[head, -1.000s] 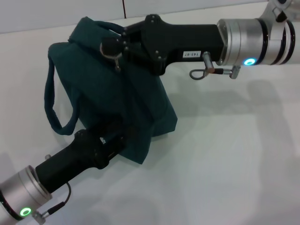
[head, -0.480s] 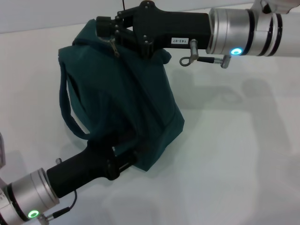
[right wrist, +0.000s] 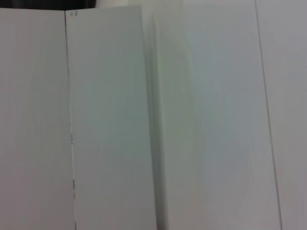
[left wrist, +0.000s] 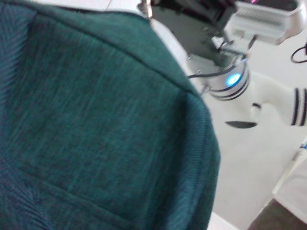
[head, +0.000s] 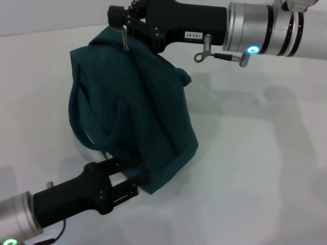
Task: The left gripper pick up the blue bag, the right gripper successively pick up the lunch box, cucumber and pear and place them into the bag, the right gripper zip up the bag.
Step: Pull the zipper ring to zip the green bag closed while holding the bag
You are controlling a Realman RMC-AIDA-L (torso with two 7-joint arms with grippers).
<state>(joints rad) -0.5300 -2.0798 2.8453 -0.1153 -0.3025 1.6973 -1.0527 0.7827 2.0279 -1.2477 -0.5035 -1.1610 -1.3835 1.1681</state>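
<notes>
The blue bag (head: 143, 107) stands tall on the white table and looks closed at the top. My right gripper (head: 121, 19) is shut at the bag's top corner, with the metal zipper pull (head: 124, 39) dangling just under its fingers. At the bag's lower front corner, my left gripper (head: 134, 173) is part open and holds nothing. Teal bag fabric (left wrist: 96, 120) fills the left wrist view, with the right arm (left wrist: 230, 79) and its blue light behind. No lunch box, cucumber or pear is in view. Only pale wall panels appear in the right wrist view.
The white table (head: 255, 168) stretches to the right and front of the bag. One loop handle (head: 82, 132) hangs down the bag's left side. A cable loop (head: 204, 51) sticks out under the right wrist.
The right gripper has moved farther back at about the same height. The left arm has slid down toward the lower left.
</notes>
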